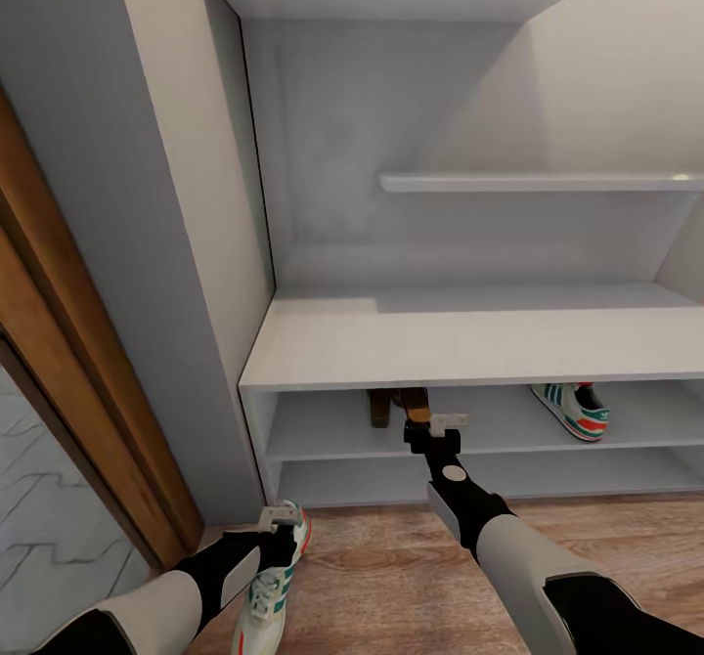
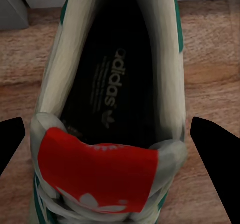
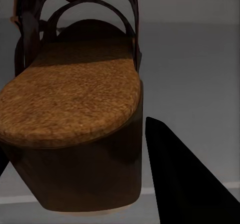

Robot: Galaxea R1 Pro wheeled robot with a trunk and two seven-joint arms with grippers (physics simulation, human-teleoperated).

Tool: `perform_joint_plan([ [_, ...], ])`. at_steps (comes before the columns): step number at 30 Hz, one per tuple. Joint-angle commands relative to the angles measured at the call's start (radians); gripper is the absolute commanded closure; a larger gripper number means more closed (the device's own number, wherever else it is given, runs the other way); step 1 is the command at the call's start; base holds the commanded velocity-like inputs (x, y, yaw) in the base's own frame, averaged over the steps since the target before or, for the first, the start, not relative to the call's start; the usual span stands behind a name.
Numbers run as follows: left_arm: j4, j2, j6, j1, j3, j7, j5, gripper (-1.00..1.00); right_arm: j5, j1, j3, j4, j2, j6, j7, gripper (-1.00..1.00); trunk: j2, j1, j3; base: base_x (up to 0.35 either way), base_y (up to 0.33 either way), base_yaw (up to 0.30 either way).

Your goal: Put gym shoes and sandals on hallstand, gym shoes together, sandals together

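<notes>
Wood-plank corridor floor (image 1: 391,567) carries one gym shoe (image 1: 270,577), left gripper (image 1: 279,526) spread around its heel. On the hallstand (image 1: 469,342) shelf, right gripper (image 1: 437,427) pinches a brown sandal (image 1: 399,405); another sneaker (image 1: 572,409) sits there, well apart.

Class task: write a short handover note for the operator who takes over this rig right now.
Left gripper: open, fingers either side of the gym shoe on the corridor floor; that shoe not yet lifted.
Right gripper: at the upper low shelf of the hallstand, beside a sandal; grip unclear.
Done: second gym shoe on that shelf, at the right.
Left: rack the floor shoe beside it; the second sandal cannot be made out.
</notes>
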Motion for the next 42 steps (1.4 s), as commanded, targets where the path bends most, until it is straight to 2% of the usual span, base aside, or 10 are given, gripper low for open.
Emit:
perform_joint_plan([
  [1,0.0,0.0,0.0,0.0,0.0,0.0,0.0,1.0,-0.002,0.0,0.0,0.0,0.0,-0.001,0.002,1.0,0.0,0.0,0.0,0.0,0.0,0.0],
  [42,-0.004,0.002,-0.003,0.0,0.001,0.0,0.001,1.0,-0.001,0.0,-0.001,0.013,-0.002,-0.001,0.002,1.0,0.0,0.0,0.0,0.019,0.0,0.0],
])
